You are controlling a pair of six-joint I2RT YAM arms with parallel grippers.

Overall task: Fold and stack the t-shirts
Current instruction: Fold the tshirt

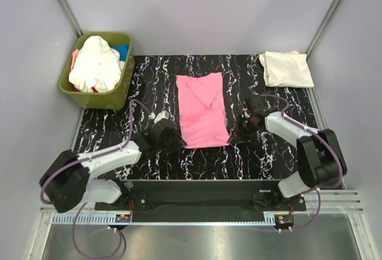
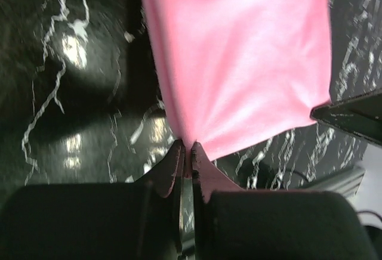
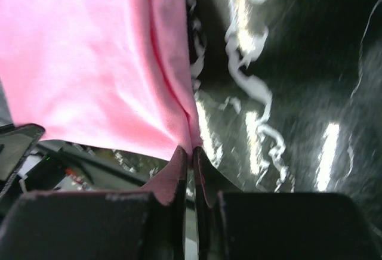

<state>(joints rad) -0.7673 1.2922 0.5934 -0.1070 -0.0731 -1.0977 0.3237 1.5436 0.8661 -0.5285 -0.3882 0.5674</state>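
Left gripper and right gripper pinch the pink t-shirt.
Jaws closed on its near corners; it lies folded lengthwise on the black marbled table.

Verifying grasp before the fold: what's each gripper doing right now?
Left gripper: closed, fingers pinching the pink t-shirt at its near left corner.
Right gripper: closed, pinching the same shirt at its near right corner.

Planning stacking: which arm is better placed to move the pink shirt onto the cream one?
Probably right: the right gripper pinches the pink t-shirt at the near corner on the cream t-shirt's side; the left gripper holds the other.
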